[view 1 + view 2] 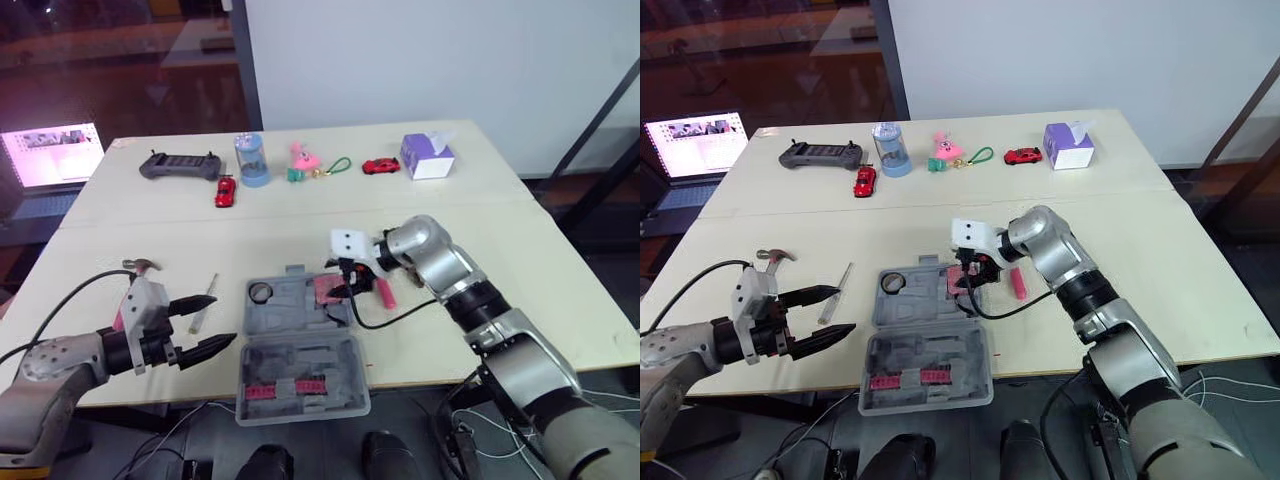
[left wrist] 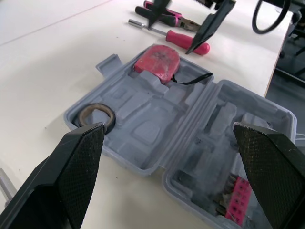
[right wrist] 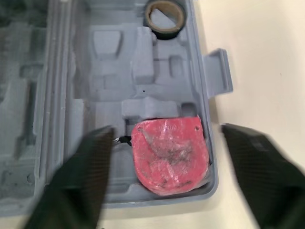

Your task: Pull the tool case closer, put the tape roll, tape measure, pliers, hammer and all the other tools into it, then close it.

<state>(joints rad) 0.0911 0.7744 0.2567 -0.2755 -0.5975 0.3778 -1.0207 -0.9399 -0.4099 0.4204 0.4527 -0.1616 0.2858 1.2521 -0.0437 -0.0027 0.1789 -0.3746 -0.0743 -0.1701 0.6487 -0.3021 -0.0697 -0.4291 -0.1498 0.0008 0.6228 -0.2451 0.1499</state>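
Our right fingers [image 3: 81, 176] stand wide apart, empty, directly above the pink tape measure [image 3: 169, 155], which sits in the 1 o'clock pocket of the open tool case [image 1: 300, 350]. The tape roll [image 3: 164, 16] sits in its 11 o'clock corner. We judge the next pick to be the tape measure. The pink-handled screwdriver and the pliers beside it lie on the desk [image 1: 500, 230] just off the case at 3 o'clock from the right gripper [image 1: 352, 283], the screwdriver running roughly 12 to 6. The right arm is nearer. Our left gripper [image 1: 215, 320] is spread open at the case's 9 o'clock, with a slim metal tool [image 1: 835, 290] just beyond it and the hammer [image 1: 140, 265] at its 11 o'clock.
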